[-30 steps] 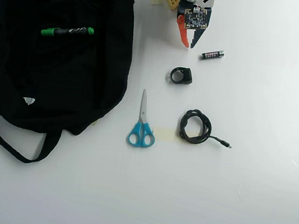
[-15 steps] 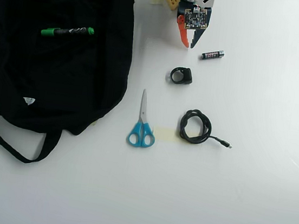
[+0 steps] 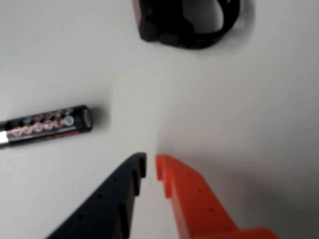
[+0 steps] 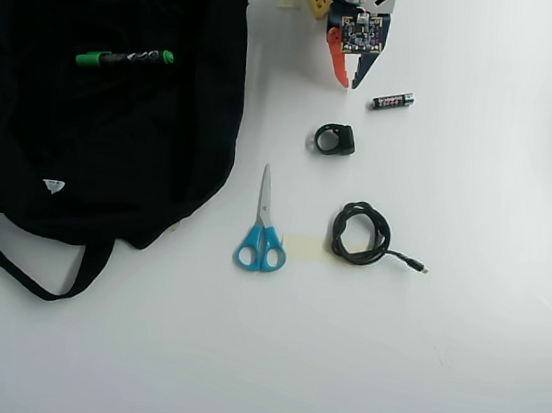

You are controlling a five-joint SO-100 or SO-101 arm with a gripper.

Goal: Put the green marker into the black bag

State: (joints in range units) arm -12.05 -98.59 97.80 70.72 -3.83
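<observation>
The tool hangs at the top of the overhead view, its orange and black fingers drawn together with only a sliver of gap in the wrist view, holding nothing and pointing down at the bare white tabletop. Just to its right in the overhead view lies a small black AAA battery, also seen at the left of the wrist view. Below the tool sits a small black ring-shaped clip, then a coiled black cable and blue-handled scissors with blades pointing up the view. Well apart to the left, the black bag spreads over the tabletop, and the green marker lies on top of its fabric, long axis nearly horizontal, slightly tilted, with green showing at both ends.
</observation>
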